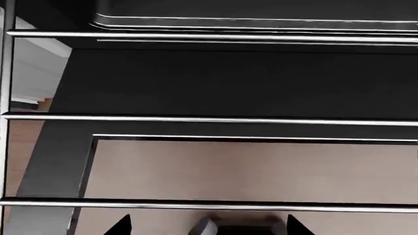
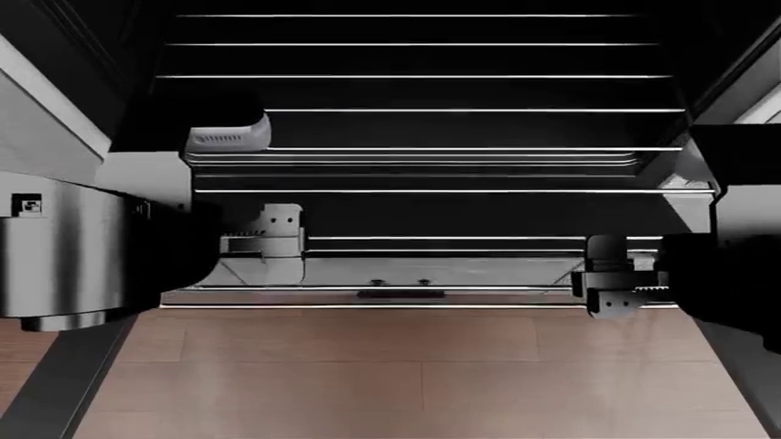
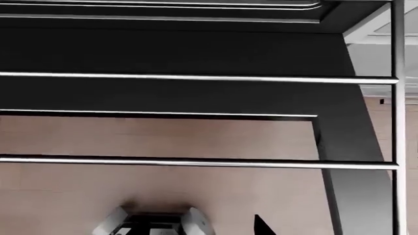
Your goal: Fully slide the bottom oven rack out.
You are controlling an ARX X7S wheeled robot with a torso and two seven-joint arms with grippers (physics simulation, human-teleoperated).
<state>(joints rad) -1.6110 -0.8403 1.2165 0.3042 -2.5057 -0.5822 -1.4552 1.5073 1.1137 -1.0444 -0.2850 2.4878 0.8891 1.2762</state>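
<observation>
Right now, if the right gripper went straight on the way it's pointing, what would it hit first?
Probably the nearest chrome rod of the bottom oven rack, which crosses just ahead of the right gripper. Beyond it lies the open oven door and its glass. Depth is hard to judge.

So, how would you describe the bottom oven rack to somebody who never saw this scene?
Find the built-in oven with the dark black cavity and its dark drop-down door lying open. The wide chrome wire rack of thin parallel rods reaches out above that door. Only its rods cross the door's window, with wooden floor visible underneath.
</observation>
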